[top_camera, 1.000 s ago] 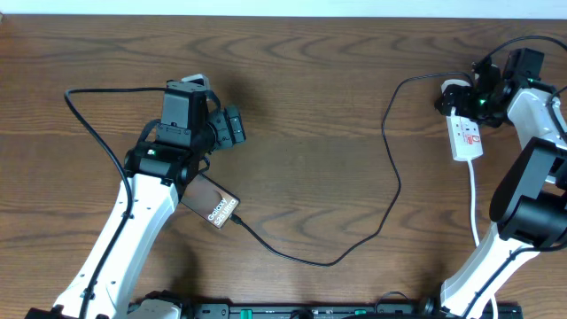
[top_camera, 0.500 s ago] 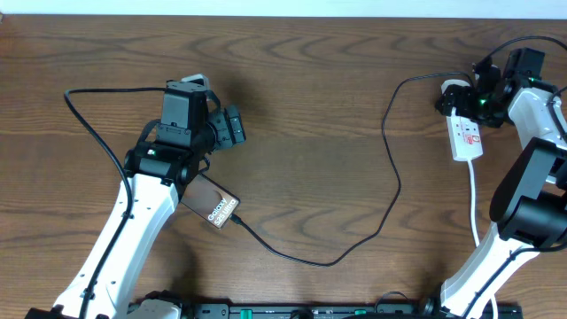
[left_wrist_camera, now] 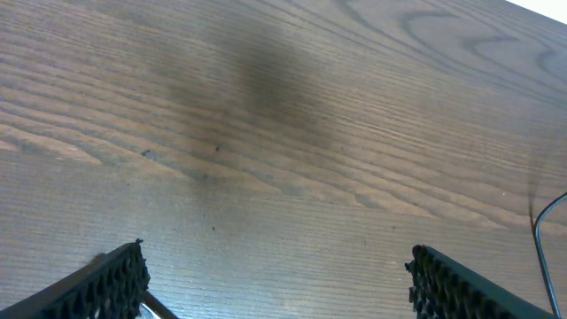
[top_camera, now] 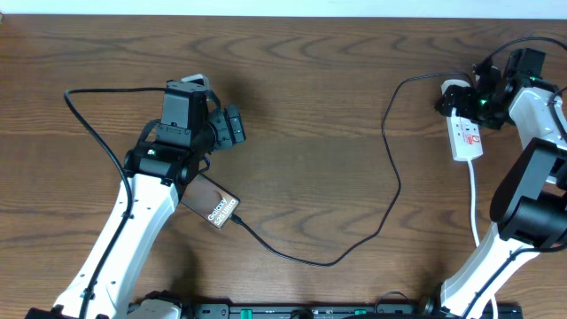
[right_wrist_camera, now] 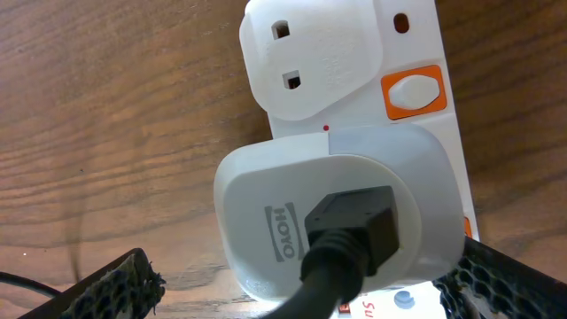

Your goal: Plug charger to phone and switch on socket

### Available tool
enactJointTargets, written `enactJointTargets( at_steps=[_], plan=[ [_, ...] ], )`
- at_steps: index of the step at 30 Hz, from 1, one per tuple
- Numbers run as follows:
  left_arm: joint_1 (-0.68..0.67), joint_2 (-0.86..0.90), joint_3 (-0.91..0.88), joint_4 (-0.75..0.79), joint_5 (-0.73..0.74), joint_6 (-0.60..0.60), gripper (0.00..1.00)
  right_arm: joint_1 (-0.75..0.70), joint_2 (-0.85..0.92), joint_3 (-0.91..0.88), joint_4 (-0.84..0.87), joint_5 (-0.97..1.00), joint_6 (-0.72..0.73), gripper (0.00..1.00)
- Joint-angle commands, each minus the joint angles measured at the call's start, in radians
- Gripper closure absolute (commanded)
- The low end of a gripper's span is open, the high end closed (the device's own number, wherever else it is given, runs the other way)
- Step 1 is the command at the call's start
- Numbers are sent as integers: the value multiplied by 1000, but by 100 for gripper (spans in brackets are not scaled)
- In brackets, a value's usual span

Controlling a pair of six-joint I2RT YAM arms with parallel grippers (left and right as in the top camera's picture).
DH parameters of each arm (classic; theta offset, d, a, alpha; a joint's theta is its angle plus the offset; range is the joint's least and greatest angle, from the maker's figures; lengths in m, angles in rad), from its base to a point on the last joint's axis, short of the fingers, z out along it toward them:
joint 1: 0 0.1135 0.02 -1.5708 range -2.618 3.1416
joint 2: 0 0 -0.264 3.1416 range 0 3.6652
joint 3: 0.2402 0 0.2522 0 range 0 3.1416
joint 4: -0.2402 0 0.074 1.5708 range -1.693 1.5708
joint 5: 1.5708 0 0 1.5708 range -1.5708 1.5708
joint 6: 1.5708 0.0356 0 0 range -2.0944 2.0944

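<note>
The phone (top_camera: 215, 209), a dark slab with white "Galaxy" lettering, lies on the table partly under my left arm. The charger (top_camera: 391, 168), a thin black cable, runs from the phone's lower corner in a loop to the socket (top_camera: 467, 135), a white power strip. In the right wrist view its black connector (right_wrist_camera: 350, 221) sits in a white adapter (right_wrist_camera: 266, 190) plugged into the socket (right_wrist_camera: 416, 31), beside an orange switch (right_wrist_camera: 412, 93). My right gripper (right_wrist_camera: 306, 288) is open, its jaws either side of the adapter. My left gripper (top_camera: 232, 126) is open over bare wood (left_wrist_camera: 279, 283), up and right of the phone.
My left arm's own black cable (top_camera: 93, 133) loops out in the air to its left. The socket's white cord (top_camera: 474, 199) trails toward the front edge beside my right arm. A short stretch of black cable (left_wrist_camera: 542, 239) shows at the right edge of the left wrist view.
</note>
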Motion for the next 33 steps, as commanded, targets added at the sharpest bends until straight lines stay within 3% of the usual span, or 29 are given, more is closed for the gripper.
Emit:
enactJointTargets(
  at_steps=[1, 33],
  plan=[
    [-4, 5, 22, -3, -13, -10, 8, 29, 18, 0, -7, -77, 23, 2],
    [-4, 5, 22, -13, -13, -10, 8, 86, 19, -34, 10, -152, 71, 6]
  ],
)
